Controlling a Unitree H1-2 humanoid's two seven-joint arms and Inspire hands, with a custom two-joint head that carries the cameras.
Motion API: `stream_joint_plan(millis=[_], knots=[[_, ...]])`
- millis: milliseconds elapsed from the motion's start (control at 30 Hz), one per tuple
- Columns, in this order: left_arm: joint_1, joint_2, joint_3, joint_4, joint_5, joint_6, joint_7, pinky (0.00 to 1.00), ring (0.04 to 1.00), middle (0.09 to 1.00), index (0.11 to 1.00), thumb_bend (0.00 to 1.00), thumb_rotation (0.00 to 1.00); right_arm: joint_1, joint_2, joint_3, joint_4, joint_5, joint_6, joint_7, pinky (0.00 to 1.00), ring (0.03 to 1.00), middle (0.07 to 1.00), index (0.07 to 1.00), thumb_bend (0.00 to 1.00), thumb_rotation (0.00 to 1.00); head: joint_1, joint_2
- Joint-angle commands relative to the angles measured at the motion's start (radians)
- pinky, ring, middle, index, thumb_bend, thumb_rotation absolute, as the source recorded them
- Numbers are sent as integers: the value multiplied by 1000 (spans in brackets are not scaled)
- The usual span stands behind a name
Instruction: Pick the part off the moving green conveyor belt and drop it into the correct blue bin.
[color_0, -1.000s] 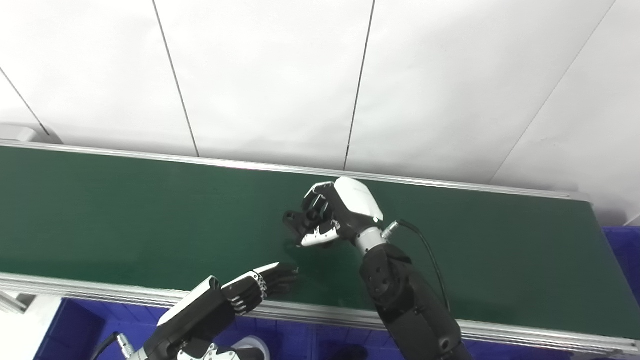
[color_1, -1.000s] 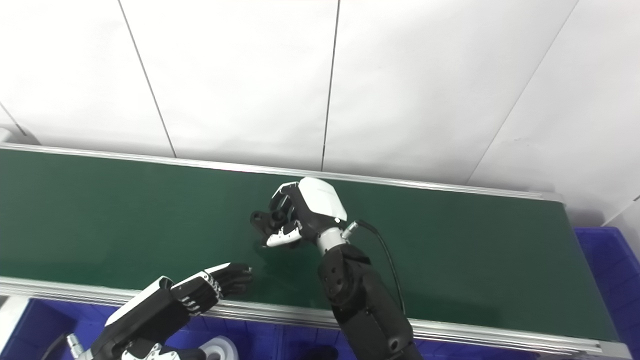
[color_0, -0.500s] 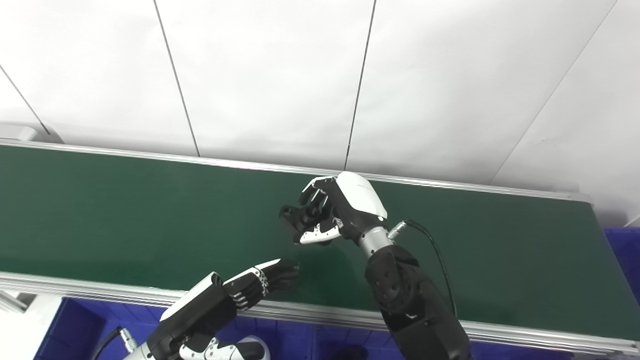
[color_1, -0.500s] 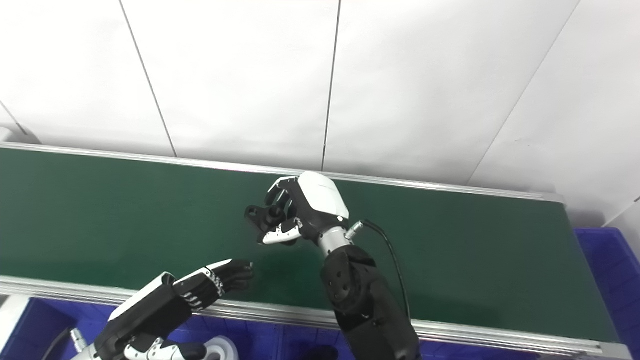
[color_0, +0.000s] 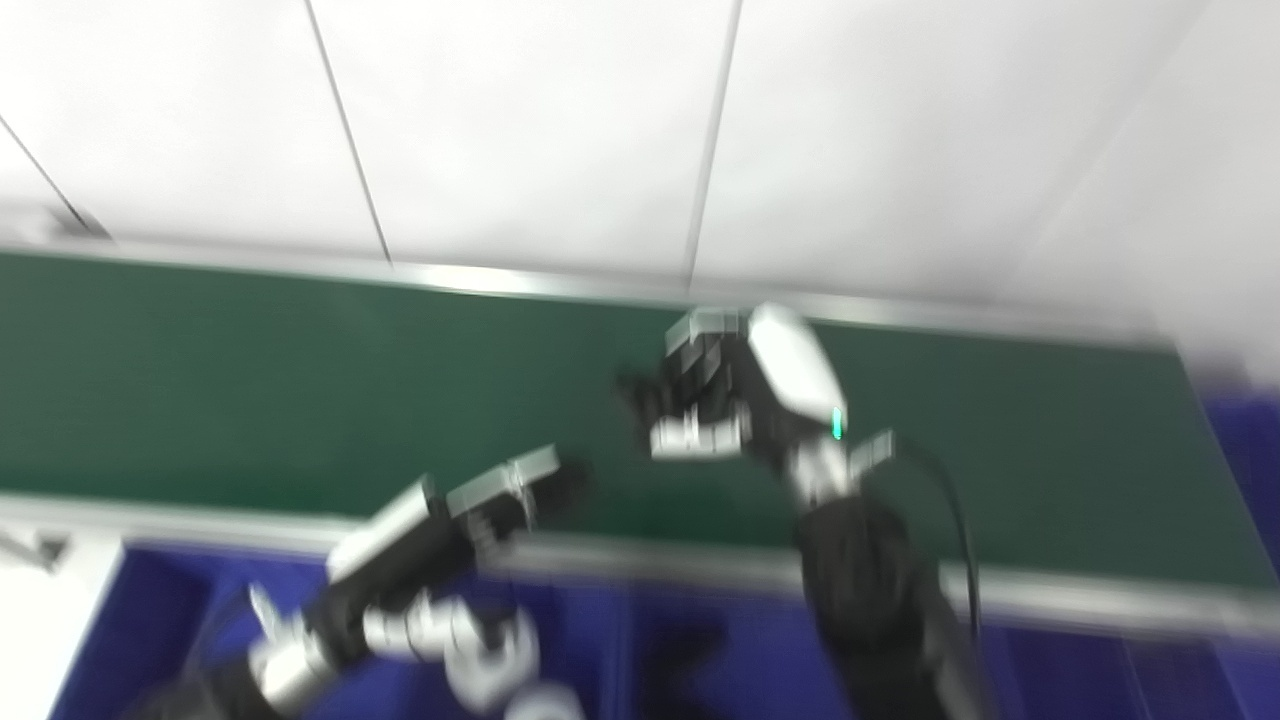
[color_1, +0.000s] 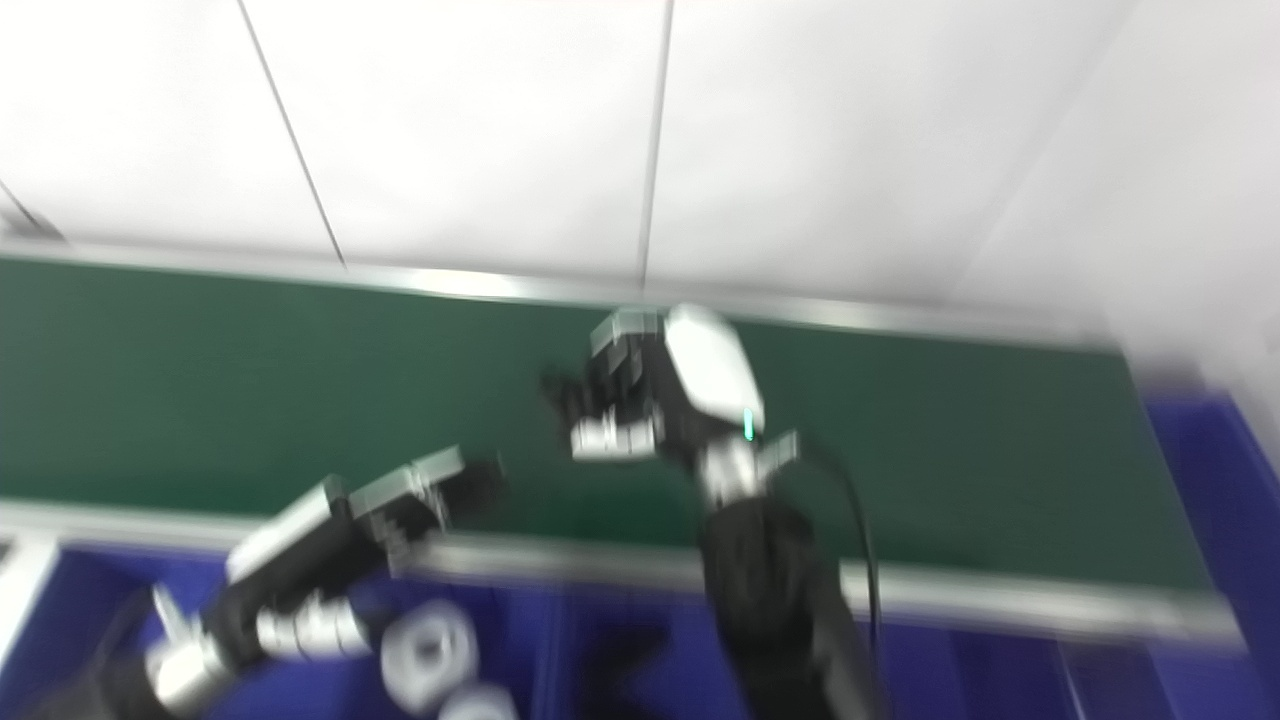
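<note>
The right robot hand (color_0: 745, 400) is gripping a dark part (color_0: 640, 392) above the green conveyor belt (color_0: 200, 380); blur is hiding its orientation. The left robot hand (color_0: 500, 495) is hovering with fingers together.

right robot hand (color_0: 735, 395) curled, left robot hand (color_0: 500, 495) extended

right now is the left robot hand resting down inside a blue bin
No: in the right eye view the left robot hand reaches over the near edge of the green conveyor belt, above the blue bin.

belt (color_0: 250, 390) dark green | bins (color_1: 1215, 490) blue | wall (color_0: 520, 120) white (thin dark seams)
</note>
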Motion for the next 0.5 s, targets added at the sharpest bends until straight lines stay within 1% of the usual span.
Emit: stream_joint_plan(millis=[0, 33, 67, 100, 133, 167, 233, 300, 433, 467], knots=[[-35, 9, 3, -9, -27, 0, -7, 981, 977, 976, 942, 365, 610, 0, -5, -22, -73, -2, 20, 13, 292, 385, 461, 513, 518, 0, -8, 1], [-41, 8, 4, -1, -36, -2, -12, 990, 980, 978, 945, 359, 598, 12, -7, -26, -84, -2, 15, 14, 288, 384, 455, 513, 518, 0, -8, 1], [-45, 8, 5, 5, -36, -2, -12, 990, 978, 974, 944, 358, 588, 24, -7, -30, -91, 3, 6, 10, 280, 383, 452, 513, 518, 0, -29, 9], [-49, 7, 6, 7, -31, 0, -10, 983, 974, 968, 941, 379, 604, 36, -8, -33, -97, 5, -6, 1, 270, 380, 449, 515, 518, 0, -29, 9], [-52, 8, 8, 8, -30, 2, -9, 977, 970, 964, 938, 394, 619, 46, -7, -35, -104, 3, -13, -5, 262, 377, 448, 515, 517, 0, -51, 9], [-56, 9, 8, 9, -35, 8, -10, 970, 967, 961, 935, 398, 625, 55, -5, -36, -115, 0, -15, -6, 253, 377, 448, 515, 518, 0, -53, 11], [-61, 11, 10, 8, -48, 18, -13, 973, 969, 959, 931, 382, 597, 67, 0, -35, -136, -11, -10, -2, 241, 375, 449, 515, 518, 0, -62, 11], [-66, 14, 13, 10, -60, 23, -18, 976, 972, 964, 936, 367, 585, 79, 3, -34, -157, -17, -6, 6, 249, 373, 452, 516, 517, 0, -65, 15], [-76, 15, 19, 11, -73, 33, -22, 971, 969, 967, 940, 365, 586, 114, 17, -27, -198, -40, 4, 18, 264, 377, 455, 513, 518, 0, -71, 20], [-77, 14, 20, 12, -77, 36, -23, 968, 968, 966, 941, 364, 582, 121, 18, -25, -206, -46, 6, 21, 270, 380, 458, 512, 518, 0, -69, 27]])
